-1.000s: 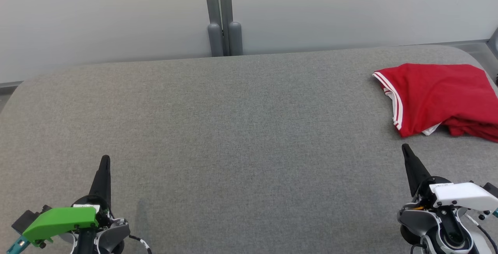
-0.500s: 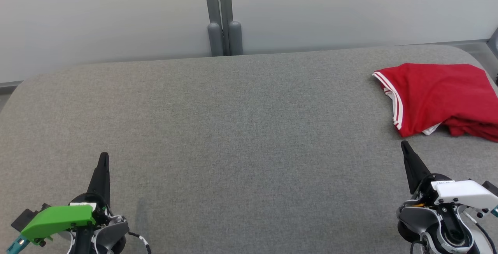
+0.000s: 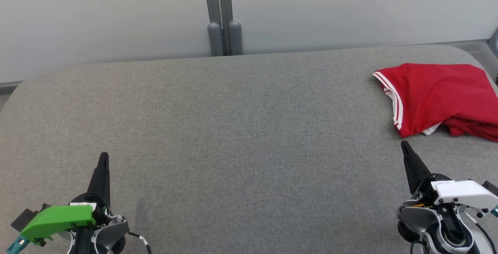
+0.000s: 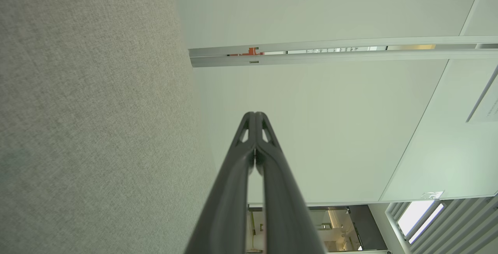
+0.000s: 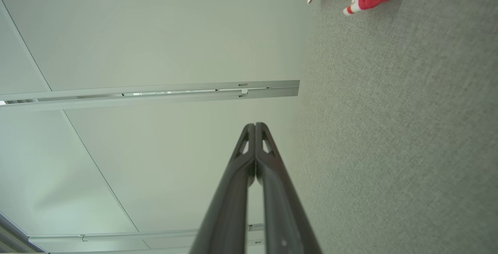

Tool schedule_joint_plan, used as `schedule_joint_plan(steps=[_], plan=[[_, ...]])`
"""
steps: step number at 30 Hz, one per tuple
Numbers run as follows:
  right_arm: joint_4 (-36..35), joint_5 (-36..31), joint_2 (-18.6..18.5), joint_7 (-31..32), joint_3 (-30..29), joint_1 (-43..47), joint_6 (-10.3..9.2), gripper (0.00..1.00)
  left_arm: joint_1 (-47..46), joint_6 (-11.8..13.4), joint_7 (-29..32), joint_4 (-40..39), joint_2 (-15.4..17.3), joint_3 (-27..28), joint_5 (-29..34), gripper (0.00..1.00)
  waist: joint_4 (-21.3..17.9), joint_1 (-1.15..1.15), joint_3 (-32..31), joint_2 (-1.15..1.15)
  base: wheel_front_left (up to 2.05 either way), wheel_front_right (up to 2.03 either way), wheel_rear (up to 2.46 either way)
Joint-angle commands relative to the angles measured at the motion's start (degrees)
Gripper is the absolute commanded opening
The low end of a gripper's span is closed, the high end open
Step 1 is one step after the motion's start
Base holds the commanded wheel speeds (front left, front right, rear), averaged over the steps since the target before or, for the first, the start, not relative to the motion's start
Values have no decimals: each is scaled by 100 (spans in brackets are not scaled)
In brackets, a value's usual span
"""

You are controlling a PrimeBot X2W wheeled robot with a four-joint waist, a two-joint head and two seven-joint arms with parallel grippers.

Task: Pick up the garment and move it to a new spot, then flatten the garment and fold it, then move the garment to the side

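Green-housed left gripper (image 3: pixel 103 157), white-housed right gripper (image 3: pixel 405 146) low at either side, long dark fingers (image 4: pixel 229 199) pressed together, pointing forward.

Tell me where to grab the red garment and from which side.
Probably the near-left corner of the red garment, where the white-striped hem ends in a loose fold. Come from the near side with the right gripper, which is just short of that corner; it is shut, so open it first.
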Motion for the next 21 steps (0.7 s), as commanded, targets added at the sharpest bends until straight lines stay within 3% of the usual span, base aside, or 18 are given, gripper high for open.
schedule_joint_plan(steps=[1, 21], plan=[[8, 34, -26, 19, 7, -33, 2, 0, -75, -27, 21, -14, 41, 17, -6, 0, 0, 0, 0, 0, 0, 0, 0], [8, 35, -26, 18, 7, -33, 2, 0, -74, -27, 20, -15, 42, 16, -6, 0, 0, 0, 0, 0, 0, 0, 0]])
